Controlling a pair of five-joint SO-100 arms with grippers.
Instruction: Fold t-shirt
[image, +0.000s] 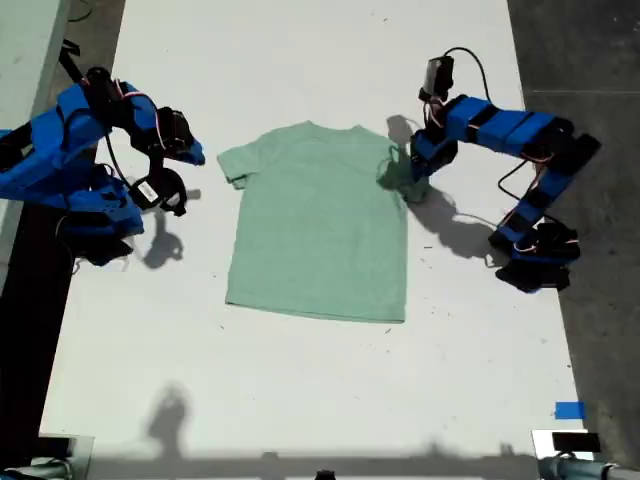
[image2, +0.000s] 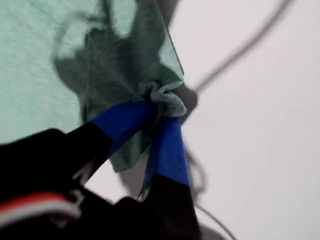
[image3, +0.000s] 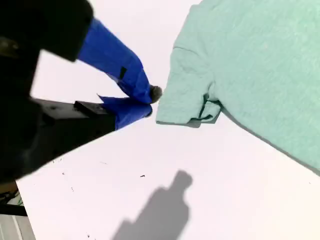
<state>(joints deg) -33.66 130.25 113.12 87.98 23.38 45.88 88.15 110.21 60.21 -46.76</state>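
Fingers (image2: 167, 102) of my first gripper (image2: 162, 112) are pinching the t-shirt (image: 320, 225) sleeve at the exterior view's right; my second gripper (image3: 145, 102), closed on nothing, is hovering just beside the opposite sleeve.

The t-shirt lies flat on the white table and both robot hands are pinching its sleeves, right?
Not quite. Only my first hand pinches a sleeve of the t-shirt. The second wrist view shows my second hand beside the other sleeve, holding nothing.
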